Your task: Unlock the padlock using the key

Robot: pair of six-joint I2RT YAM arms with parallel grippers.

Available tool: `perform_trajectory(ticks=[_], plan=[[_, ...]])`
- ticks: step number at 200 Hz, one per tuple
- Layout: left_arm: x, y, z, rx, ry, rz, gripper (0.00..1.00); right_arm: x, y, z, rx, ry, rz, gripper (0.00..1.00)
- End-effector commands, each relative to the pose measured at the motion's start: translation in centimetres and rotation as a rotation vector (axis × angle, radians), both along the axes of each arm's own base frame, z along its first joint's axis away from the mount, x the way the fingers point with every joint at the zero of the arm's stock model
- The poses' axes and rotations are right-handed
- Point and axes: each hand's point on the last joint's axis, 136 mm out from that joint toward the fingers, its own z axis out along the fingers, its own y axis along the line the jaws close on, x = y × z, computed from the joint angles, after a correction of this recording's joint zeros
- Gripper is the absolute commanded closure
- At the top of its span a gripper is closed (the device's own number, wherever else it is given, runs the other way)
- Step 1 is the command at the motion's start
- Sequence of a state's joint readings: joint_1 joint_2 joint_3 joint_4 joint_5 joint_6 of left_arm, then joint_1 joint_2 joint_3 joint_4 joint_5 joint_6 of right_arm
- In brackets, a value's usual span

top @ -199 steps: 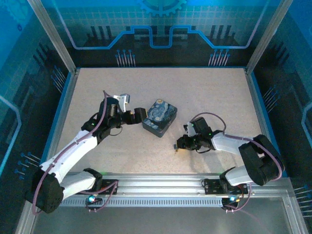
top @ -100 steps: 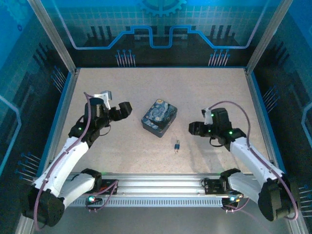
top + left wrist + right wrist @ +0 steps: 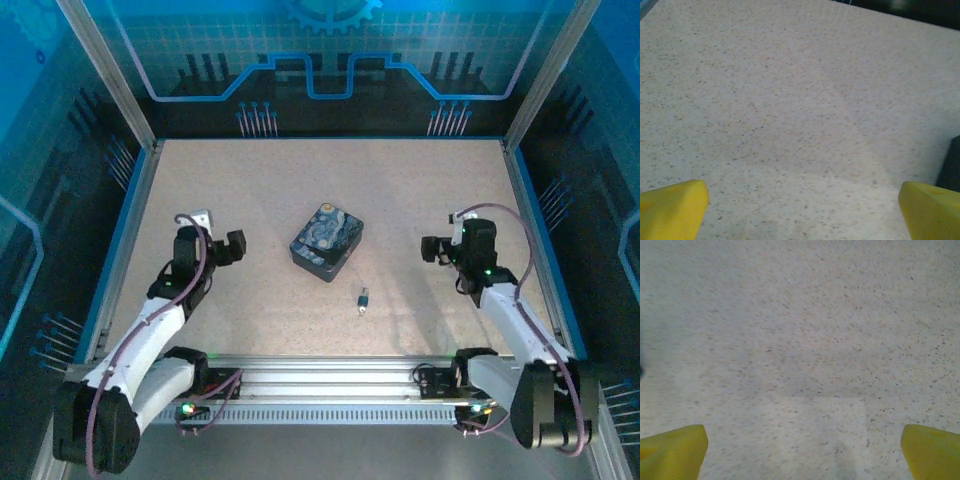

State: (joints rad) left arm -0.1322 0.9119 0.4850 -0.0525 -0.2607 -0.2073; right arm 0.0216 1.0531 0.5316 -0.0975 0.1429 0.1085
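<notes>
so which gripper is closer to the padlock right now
The right gripper: the padlock lies on its side of the blue tin, while the left gripper sits beyond the tin.

Matt speckled tabletop, glossy painted tin, blue metal padlock

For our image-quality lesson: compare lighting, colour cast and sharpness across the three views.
Top external: blue cast from the enclosure walls, table evenly lit, swirl-painted tin crisp, padlock too small to resolve. Left wrist: soft focus, yellow fingertips blurred at the bottom corners. Right wrist: speckle sharper on the right, left side dimmer.
</notes>
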Motion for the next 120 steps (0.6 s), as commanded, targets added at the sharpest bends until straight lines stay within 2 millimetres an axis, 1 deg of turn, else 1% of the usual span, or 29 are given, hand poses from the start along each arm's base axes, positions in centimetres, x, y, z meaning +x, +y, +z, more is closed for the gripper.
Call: perform_trajectory(ticks=[1,9,10,21,40,54,66,81,100,120], plan=[[1.0,1.5,0.4,0.103,-0.086,0.030,0.01,2.4,-0.6,-0.2,-0.031,-0.118,0.010,0.00],[1.0,1.7,-0.1,0.114,-0.078,0.030,0.01,2.8,-0.5,-0.7,-0.024,-0.145,0.018,0.00],[1.0,1.7,-0.2,0.115,-0.077,0.031,0.01,3.0,-0.5,-0.5,-0.023,-0.162,0.017,0.00],[1.0,1.8,-1.1,0.131,-0.059,0.019,0.01,3.8,-0.5,-0.2,-0.017,-0.217,0.013,0.00],[1.5,1.5,-2.1,0.149,-0.043,-0.017,0.01,4.7,0.0,0.4,-0.032,-0.283,0.063,0.00],[2.2,1.1,-2.2,0.138,-0.064,-0.051,0.01,5.3,0.2,1.0,-0.030,-0.336,0.082,0.00],[2.8,0.7,-2.3,0.122,-0.093,-0.066,0.01,5.8,0.5,0.7,0.001,-0.318,0.105,0.00],[3.5,0.4,-2.4,0.108,-0.131,-0.084,0.01,6.0,0.8,0.8,0.030,-0.318,0.130,0.00],[4.5,-0.4,-2.8,0.088,-0.168,-0.127,0.01,5.9,1.2,1.1,0.064,-0.363,0.152,0.00],[5.5,-1.8,-2.5,0.082,-0.218,-0.205,0.01,5.8,1.4,0.3,0.075,-0.424,0.158,0.00]])
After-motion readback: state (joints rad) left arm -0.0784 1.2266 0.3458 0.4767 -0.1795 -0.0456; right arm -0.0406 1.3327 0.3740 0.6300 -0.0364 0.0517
